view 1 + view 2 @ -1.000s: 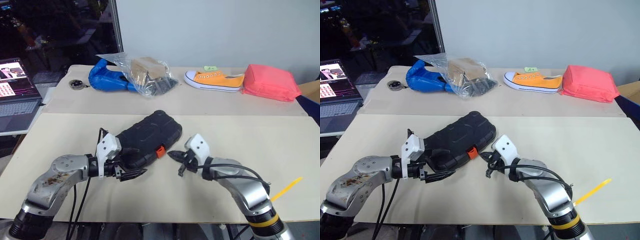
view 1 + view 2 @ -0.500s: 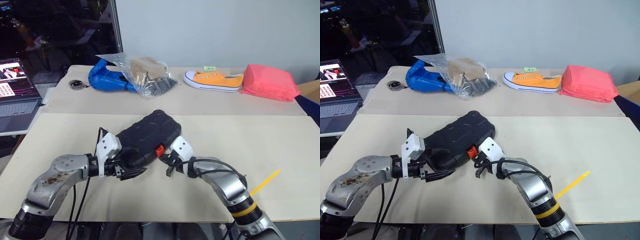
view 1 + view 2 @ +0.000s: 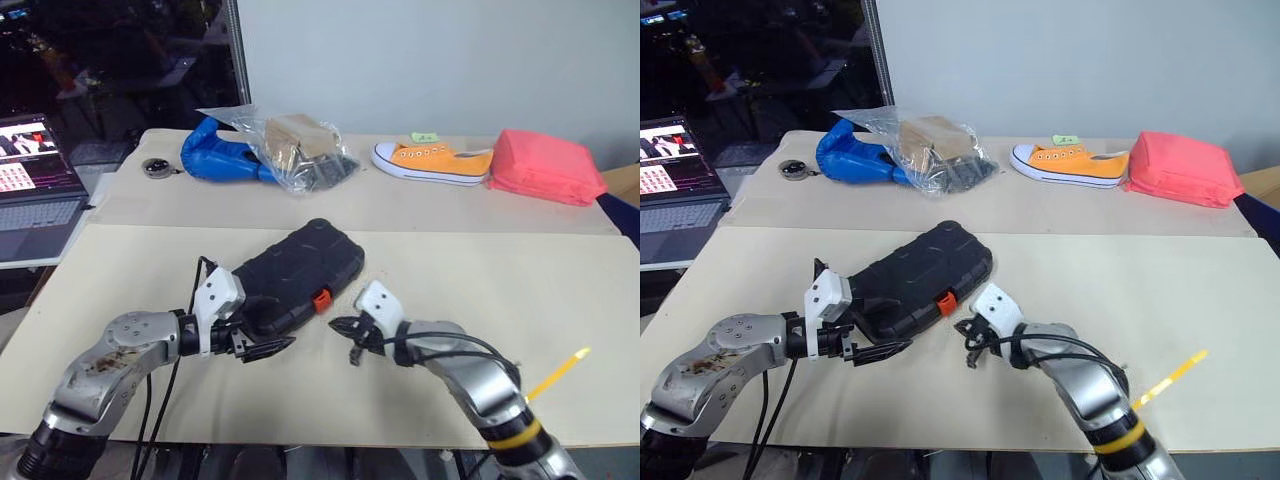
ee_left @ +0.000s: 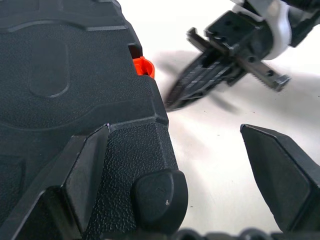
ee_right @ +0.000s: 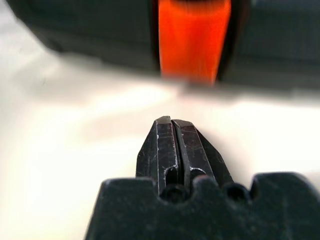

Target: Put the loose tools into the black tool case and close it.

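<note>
The black tool case (image 3: 300,268) lies shut on the near table, its orange latch (image 3: 321,300) facing me. My left gripper (image 3: 268,338) is open at the case's near left corner. One of its fingers (image 4: 85,175) lies over the textured lid and the other stands off the case above the bare table. My right gripper (image 3: 338,325) is shut and empty. Its tip (image 5: 171,122) points at the orange latch (image 5: 192,40) from a short gap away, touching nothing. The loose tools are out of view.
On the far table sit a blue bag (image 3: 215,160), a clear plastic bag (image 3: 290,145) of items, an orange shoe (image 3: 435,160) and a pink pouch (image 3: 545,165). A laptop (image 3: 35,185) stands at the left. A yellow strip (image 3: 558,373) sticks out from my right arm.
Half a second ago the right gripper's tip was up against the orange latch; it has since drawn back a little toward me. The left gripper and the case have not moved.
</note>
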Controlling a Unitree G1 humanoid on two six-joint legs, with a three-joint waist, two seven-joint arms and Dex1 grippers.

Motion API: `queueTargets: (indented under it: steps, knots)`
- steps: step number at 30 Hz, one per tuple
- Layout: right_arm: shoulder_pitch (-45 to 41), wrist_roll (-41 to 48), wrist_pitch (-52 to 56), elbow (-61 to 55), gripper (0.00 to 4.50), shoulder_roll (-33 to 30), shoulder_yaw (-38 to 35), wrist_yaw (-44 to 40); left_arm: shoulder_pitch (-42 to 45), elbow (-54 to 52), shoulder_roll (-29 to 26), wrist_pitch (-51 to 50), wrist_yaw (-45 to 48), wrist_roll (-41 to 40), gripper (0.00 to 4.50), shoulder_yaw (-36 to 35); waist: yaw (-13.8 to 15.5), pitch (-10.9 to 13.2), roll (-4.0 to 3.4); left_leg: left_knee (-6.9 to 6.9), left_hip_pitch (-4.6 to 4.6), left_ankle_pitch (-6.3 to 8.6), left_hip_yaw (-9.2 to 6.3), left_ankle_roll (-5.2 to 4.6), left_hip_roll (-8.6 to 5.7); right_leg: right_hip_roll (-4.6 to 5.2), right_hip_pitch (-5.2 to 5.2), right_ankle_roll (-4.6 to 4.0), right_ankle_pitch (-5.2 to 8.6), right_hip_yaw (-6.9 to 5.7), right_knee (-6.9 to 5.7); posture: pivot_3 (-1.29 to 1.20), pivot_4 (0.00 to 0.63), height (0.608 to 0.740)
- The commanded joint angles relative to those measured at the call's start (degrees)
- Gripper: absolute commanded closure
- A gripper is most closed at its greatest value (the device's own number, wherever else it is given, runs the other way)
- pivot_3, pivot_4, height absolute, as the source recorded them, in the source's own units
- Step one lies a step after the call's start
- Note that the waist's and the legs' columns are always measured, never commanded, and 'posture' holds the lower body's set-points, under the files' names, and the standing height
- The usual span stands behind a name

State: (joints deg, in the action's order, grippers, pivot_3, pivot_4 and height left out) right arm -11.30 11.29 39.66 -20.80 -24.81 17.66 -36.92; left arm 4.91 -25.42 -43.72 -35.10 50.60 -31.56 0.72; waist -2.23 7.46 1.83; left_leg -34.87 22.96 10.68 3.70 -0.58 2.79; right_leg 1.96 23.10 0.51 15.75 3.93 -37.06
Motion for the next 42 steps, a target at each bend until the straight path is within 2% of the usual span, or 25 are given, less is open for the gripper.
queueTargets:
  steps: [1,5,12,16,21,32,42]
  knots:
    - [0.74,3.71,1.35,-3.71,4.45,2.09,-4.23,1.39,-1.22,2.20,-0.16,-1.95,-0.13,1.34,0.00,2.12,-0.10,0.00,0.00,-0.01,-0.02,0.00,-0.01,0.00,0.00,0.00,-0.02,0.03,0.01,-0.01,-0.01,0.00,0.150,0.740]
    - [0.19,4.81,0.97,-2.88,4.45,5.84,-5.39,3.80,-0.74,2.70,-0.19,-1.90,0.23,1.48,0.00,2.46,-0.15,0.00,0.00,-0.04,-0.11,0.00,-0.02,0.00,0.04,-0.05,-0.06,0.27,0.10,-0.01,-0.02,0.00,0.150,0.740]
    - [-1.27,5.51,-1.22,-2.71,4.45,9.76,-5.66,4.97,-0.89,2.78,-0.53,-1.77,0.68,1.66,0.00,2.29,-0.11,-0.01,-0.02,-0.04,-0.05,0.00,-0.02,0.00,0.03,-0.04,-0.04,0.10,0.01,0.00,-0.02,0.00,0.150,0.740]
    - [-0.03,7.92,-2.75,-4.77,4.45,9.83,-6.46,2.72,-1.23,2.52,-0.58,-1.86,0.71,1.63,0.00,2.07,-0.11,-0.01,-0.02,-0.03,-0.04,0.00,-0.01,0.00,0.01,-0.02,-0.04,0.06,-0.02,0.00,-0.01,0.00,0.150,0.740]
    - [-0.43,8.48,-2.92,-4.51,4.45,10.34,-7.12,4.14,-1.55,2.34,-0.54,-1.87,0.70,1.63,0.00,2.01,-0.18,-0.01,-0.02,-0.03,-0.07,-0.01,-0.01,0.00,0.02,-0.02,-0.06,0.07,-0.01,0.00,-0.02,0.00,0.150,0.740]
    - [-2.74,4.80,-2.68,-0.53,4.45,11.19,-3.32,7.47,-1.56,2.36,-0.41,-1.88,0.50,1.76,0.00,2.16,-0.23,-0.02,-0.03,-0.02,-0.07,0.00,-0.01,0.00,0.02,-0.03,-0.05,0.05,-0.01,0.00,-0.02,0.00,0.150,0.740]
    - [-2.29,1.00,-1.03,1.90,4.45,8.62,0.62,7.63,-1.54,2.45,-0.30,-1.78,0.37,1.91,0.00,2.18,-0.28,-0.24,-0.06,-0.03,-0.17,-0.01,-0.01,0.00,0.04,-0.05,-0.13,0.06,-0.01,0.01,-0.03,0.00,0.150,0.740]
